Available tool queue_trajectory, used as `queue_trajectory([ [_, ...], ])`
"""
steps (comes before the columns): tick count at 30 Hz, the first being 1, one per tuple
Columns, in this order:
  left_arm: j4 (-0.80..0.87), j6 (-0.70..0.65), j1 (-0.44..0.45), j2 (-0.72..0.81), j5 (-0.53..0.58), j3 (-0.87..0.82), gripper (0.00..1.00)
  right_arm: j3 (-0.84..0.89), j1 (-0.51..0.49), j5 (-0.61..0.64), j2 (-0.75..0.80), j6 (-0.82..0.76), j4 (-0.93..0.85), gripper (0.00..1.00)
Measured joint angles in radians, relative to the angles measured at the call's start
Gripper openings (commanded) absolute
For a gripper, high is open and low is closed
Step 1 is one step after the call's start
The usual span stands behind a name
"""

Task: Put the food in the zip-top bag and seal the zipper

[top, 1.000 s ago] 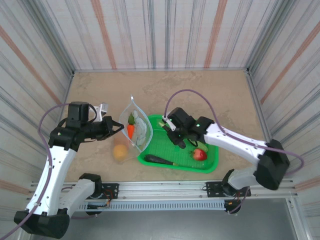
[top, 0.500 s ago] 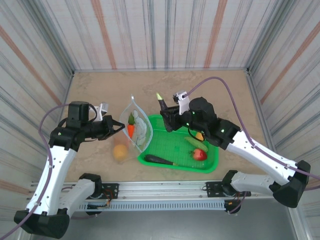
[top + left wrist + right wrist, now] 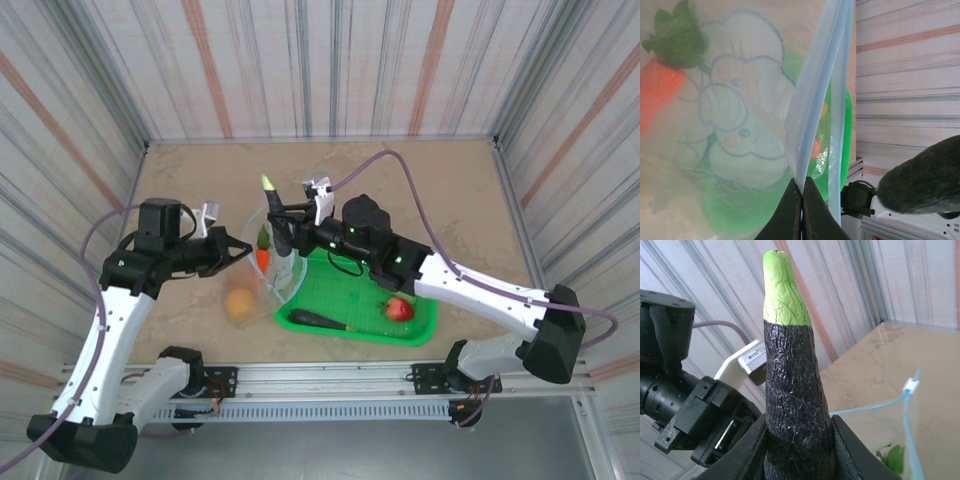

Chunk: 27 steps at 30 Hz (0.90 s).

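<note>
While the green basket (image 3: 420,325) sits at right, the left gripper (image 3: 242,254) clenches the zipper (image 3: 812,115) of the zip-top bag (image 3: 288,262), propping it upright just left of the basket. The right gripper (image 3: 800,445) grasps the dark eggplant (image 3: 281,232) above the bag's mouth, and lowering it inside likely comes next.

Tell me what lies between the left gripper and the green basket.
In the top view, the zip-top bag, pinched at its edge by the left gripper, stands between it and the green basket; a carrot shows within the bag's outline.

Bright, even light, faint soft shadows; the zip-top bag (image 3: 740,130) looks hazy in the left wrist view.
</note>
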<state>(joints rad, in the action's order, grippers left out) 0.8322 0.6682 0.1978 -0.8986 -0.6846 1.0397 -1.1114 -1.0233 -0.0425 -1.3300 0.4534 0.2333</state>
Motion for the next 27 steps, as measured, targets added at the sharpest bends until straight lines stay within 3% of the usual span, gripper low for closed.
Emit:
queue_trajectory([
  [9,-0.001,0.013,0.000,-0.021,-0.004,0.041,0.00,0.072,-0.079,0.043,-0.113,0.038,0.080,0.32],
  [17,-0.001,0.015,0.000,-0.021,-0.003,0.041,0.00,0.080,-0.089,0.105,-0.158,0.104,-0.045,0.34],
  [23,-0.016,0.018,0.001,-0.022,-0.004,0.041,0.00,-0.031,-0.085,0.117,-0.281,0.154,-0.236,0.44],
  [27,-0.027,0.019,0.003,-0.022,-0.003,0.041,0.00,-0.087,-0.055,0.059,-0.324,0.219,-0.307,0.62],
])
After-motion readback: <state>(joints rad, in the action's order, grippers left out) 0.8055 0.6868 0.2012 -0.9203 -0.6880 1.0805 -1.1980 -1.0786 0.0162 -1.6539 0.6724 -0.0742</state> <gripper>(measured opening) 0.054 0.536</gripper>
